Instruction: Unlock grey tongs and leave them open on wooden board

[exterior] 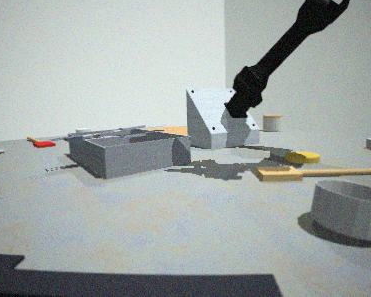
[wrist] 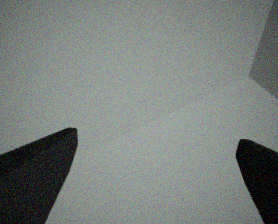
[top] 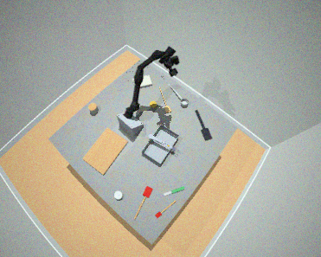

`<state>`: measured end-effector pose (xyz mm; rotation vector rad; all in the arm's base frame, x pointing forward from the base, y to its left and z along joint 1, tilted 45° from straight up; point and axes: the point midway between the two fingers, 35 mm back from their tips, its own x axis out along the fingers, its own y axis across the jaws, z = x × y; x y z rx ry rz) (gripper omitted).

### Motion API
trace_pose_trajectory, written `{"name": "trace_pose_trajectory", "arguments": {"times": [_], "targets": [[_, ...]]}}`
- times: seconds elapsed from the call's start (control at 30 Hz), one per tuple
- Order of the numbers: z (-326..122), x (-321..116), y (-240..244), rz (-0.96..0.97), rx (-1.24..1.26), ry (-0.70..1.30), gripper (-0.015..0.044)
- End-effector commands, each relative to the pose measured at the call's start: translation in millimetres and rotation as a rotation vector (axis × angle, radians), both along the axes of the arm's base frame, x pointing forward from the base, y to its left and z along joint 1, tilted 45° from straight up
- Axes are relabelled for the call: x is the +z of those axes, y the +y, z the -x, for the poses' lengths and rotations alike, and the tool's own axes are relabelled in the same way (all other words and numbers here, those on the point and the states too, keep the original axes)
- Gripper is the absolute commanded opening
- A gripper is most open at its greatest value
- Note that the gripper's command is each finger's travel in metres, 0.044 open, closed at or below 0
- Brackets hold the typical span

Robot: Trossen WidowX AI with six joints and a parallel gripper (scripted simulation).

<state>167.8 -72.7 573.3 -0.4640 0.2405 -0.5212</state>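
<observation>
The grey tongs [top: 162,143] [exterior: 118,131] lie across the roasting tin [top: 151,161] [exterior: 137,158], their two arms close together; the lock is too small to make out. The wooden board [top: 105,150] [exterior: 172,130] lies flat to the left of the tin in the top view, with nothing on it. My gripper [top: 176,67] [wrist: 157,141] is open and empty, raised high and well away from the tongs. The wrist view shows only its two dark fingertips against a plain grey background. The gripper is outside the exterior view.
The arm's wedge-shaped base [top: 131,127] [exterior: 209,119] stands between board and tin. A black spatula [top: 206,133], a metal ladle or cup [top: 184,103], a wooden utensil [top: 163,98] and a yellow disc [top: 153,104] [exterior: 302,157] lie beyond the tin. Red-headed spatulas [top: 147,192] [top: 158,215] lie nearer the front.
</observation>
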Motion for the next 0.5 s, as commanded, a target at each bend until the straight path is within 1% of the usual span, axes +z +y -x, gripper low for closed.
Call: {"name": "trace_pose_trajectory", "arguments": {"times": [0.0, 0.13, 0.17, 0.3, 0.47], "targets": [[-2.0, -1.0, 0.4, -0.002, 0.001, 0.004, 0.0374], [-20.4, -9.7, 5.8, -0.019, 0.022, 0.032, 0.0269], [-28.0, -13.4, 8.3, -0.022, 0.032, 0.047, 0.0260], [-70.2, -38.0, 21.9, -0.049, 0.090, 0.132, 0.0260], [-126.6, -82.9, 39.7, -0.099, 0.165, 0.263, 0.0260]]}}
